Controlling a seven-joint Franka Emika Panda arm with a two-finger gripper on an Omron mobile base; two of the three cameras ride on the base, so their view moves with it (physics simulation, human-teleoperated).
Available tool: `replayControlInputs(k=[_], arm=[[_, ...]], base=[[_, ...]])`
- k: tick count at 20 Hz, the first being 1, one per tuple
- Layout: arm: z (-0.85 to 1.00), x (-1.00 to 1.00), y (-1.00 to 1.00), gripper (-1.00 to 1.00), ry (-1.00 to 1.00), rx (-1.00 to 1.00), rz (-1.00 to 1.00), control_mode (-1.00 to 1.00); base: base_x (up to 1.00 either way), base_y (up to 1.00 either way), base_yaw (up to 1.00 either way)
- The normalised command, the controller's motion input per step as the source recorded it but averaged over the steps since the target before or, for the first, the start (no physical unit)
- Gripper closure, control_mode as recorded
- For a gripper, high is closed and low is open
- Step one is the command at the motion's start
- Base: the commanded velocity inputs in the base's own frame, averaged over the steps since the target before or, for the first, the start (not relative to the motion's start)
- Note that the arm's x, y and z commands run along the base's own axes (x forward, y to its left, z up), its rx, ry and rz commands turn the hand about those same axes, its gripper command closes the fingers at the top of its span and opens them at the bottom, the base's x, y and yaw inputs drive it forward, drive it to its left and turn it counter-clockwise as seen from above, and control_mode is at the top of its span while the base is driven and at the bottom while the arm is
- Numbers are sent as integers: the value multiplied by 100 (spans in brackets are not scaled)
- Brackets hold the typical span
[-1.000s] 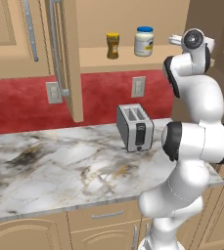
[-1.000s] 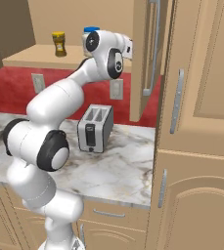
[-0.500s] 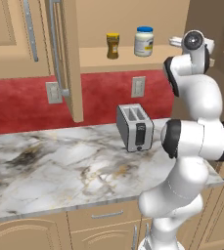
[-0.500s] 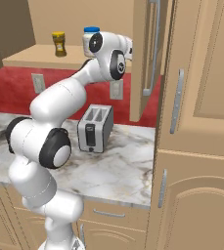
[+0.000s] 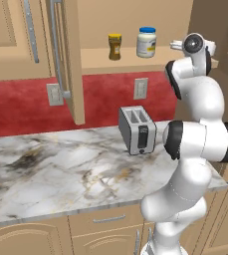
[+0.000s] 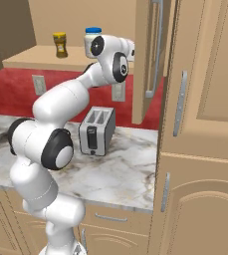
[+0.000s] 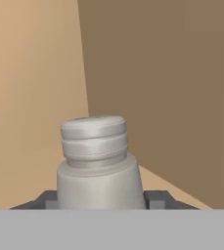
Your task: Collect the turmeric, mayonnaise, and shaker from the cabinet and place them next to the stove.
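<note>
Here the shaker [image 7: 96, 166], a slim pale grey cylinder with a ribbed silvery cap, stands upright on the cabinet shelf [image 5: 135, 60] in the hand view, and the two dark finger tips [image 7: 155, 199] sit against its sides, one left and one right, so the jaws are clenched on it; its base is hidden, so whether it rests on the shelf cannot be told. No writing shows on it. In the left base view the gripper [image 5: 176, 45] reaches in at the right end of the open cabinet [image 5: 70, 60], whose panelled door with its long silver bar handle stands swung out. On the same shelf, to the left of the hand, stands the mayonnaise [image 5: 146, 42], a squat white jar with a blue lid and a pale label too small to read, and just beside it on its left the turmeric [image 5: 115, 47], an amber jar with a yellow lid; the two are near but apart. Below runs a red wall [image 5: 100, 97] with two pale outlets. A steel toaster [image 5: 137, 130] with two slots stands on the grey-veined marble worktop [image 5: 60, 174], over light tan drawer-fronted cabinets [image 5: 105, 234], and a tall tan cupboard [image 6: 205, 124] rises at the right.
</note>
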Motion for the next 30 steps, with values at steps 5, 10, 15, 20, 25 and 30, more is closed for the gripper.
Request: replayControlInputs(k=[5, 10, 15, 20, 25, 30], arm=[[-3, 0, 0, 100, 2, -3, 0, -100], [-1, -5, 0, 100, -1, 0, 0, -100], [0, -46, 0, 100, -10, 0, 0, -100], [0, -71, 0, 100, -15, 0, 0, -100], [-1, -77, 7, 100, -16, 0, 0, -100], [-13, -79, 33, 100, -12, -4, 1, -100]], base=[[0, 0, 0], [0, 0, 0], [0, 0, 0], [0, 0, 0], [0, 0, 0], [0, 0, 0]])
